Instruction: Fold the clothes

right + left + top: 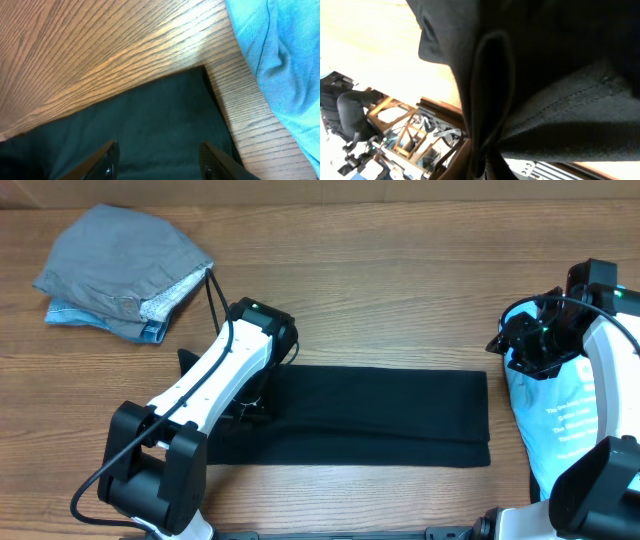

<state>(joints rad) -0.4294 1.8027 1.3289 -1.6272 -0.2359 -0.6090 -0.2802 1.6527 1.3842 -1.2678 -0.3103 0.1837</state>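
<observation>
Overhead: black T-shirt (380, 415) ends just short of blue T-shirt (560, 415).

Far middle: bare table (400, 300), wide open from the grey pile (125, 270) across to the right arm (610, 350).
Left end: the left arm (215, 375) lies over the black shirt (400, 415).
Right gap: a narrow bare strip between the black shirt and the blue shirt (565, 415).
</observation>
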